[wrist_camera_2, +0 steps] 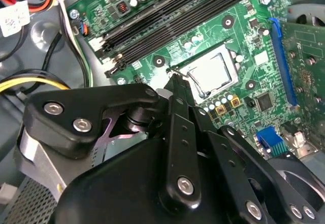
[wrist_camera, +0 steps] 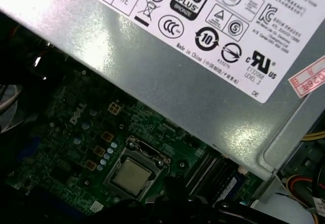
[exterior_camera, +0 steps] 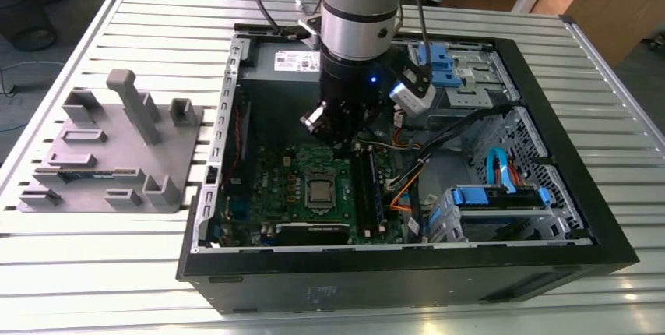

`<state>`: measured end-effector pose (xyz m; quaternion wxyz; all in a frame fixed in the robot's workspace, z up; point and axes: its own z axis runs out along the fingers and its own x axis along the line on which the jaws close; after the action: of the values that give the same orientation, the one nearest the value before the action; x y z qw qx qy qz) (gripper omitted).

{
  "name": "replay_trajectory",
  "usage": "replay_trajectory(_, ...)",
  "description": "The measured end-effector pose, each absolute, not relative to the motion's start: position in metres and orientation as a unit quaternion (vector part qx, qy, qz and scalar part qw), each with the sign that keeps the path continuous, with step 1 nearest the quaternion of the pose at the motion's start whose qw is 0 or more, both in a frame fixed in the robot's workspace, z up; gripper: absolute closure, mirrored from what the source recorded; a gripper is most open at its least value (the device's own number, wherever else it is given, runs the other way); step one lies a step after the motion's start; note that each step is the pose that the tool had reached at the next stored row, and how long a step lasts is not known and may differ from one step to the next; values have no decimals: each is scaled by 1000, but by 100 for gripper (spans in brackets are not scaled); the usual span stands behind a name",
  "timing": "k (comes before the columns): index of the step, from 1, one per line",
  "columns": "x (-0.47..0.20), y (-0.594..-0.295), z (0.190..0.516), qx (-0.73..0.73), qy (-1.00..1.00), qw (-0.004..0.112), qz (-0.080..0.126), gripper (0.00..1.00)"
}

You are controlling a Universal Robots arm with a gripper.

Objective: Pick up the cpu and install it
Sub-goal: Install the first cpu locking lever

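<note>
In the exterior view, the arm reaches down into an open computer case [exterior_camera: 582,218] lying on a slatted metal surface [exterior_camera: 93,273]. The gripper [exterior_camera: 335,126] hangs just above the green motherboard [exterior_camera: 272,183], near the socket where the cpu [exterior_camera: 318,190] sits flat — silver top up, apart from the gripper. A grey plastic tray [exterior_camera: 104,156] with upright blocks rests on the surface at the exterior view's left of the case.

In the second wrist view, the black fingers [wrist_camera_2: 179,113] appear drawn close together with nothing between them. The cpu [wrist_camera_2: 212,71] lies in its socket beyond the fingertips, beside the black memory slots [wrist_camera_2: 172,18].

In the first wrist view, the cpu [wrist_camera: 131,176] rests inside the metal socket frame [wrist_camera: 152,155], below the grey power supply [wrist_camera: 167,76].
</note>
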<state>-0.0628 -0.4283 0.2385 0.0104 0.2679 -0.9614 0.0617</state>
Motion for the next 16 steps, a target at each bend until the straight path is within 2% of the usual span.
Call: replay_trajectory(16, -63, -428, 233, 246, -967, 12, 65, 87)
